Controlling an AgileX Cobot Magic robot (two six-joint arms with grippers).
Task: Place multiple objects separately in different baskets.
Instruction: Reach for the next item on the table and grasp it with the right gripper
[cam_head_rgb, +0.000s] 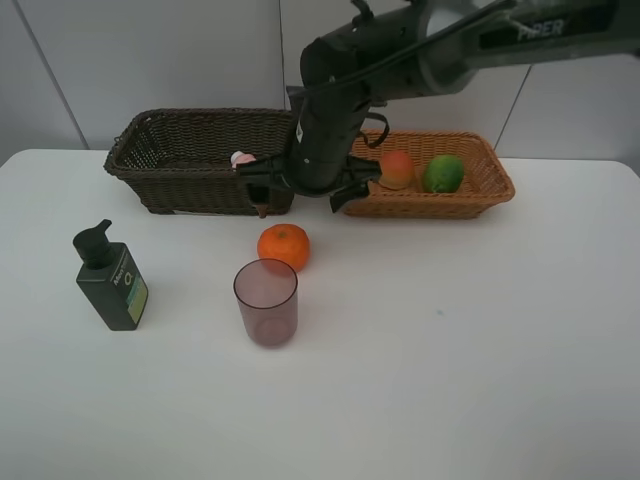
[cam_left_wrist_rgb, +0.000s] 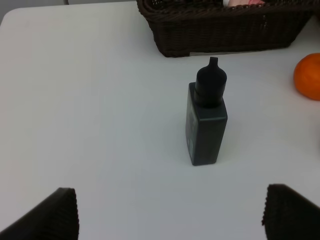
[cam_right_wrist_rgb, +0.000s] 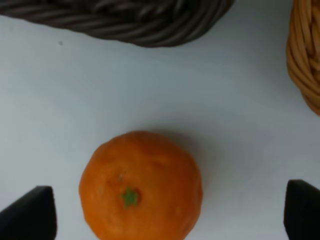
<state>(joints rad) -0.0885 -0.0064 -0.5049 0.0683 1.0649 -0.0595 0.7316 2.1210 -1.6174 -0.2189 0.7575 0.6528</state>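
So here we had the right gripper (cam_head_rgb: 308, 188) hanging over the tangerine (cam_head_rgb: 284, 246), jaws spread wide and gripping nothing. The tangerine sat on the bench (cam_head_rgb: 480, 350), just in front of the gap between the dark basket (cam_head_rgb: 190, 190) and the tan basket (cam_head_rgb: 440, 205), with the cup (cam_head_rgb: 266, 302) close by on the near side. The peach (cam_head_rgb: 397, 169) and lime (cam_head_rgb: 443, 173) lay in the tan basket and the pink bottle (cam_head_rgb: 242, 159) in the dark one, so we figured the tangerine belonged with the fruit.

Tips for the grab, as we saw it:
- In the right wrist view the fruit sat a little nearer one finger, so we'd centre up before dropping.
- Go straight down, close around the widest part and squeeze softly. A round fruit pinched too high will probably roll or pop out.
- Mind the cup and the dark basket's wall on the way down.
- Lift clear of the tan rim before crossing over.

The left gripper (cam_left_wrist_rgb: 172, 215) was wide open and empty too, facing the pump bottle (cam_left_wrist_rgb: 206, 120), which stood upright on the bench, apart from it.
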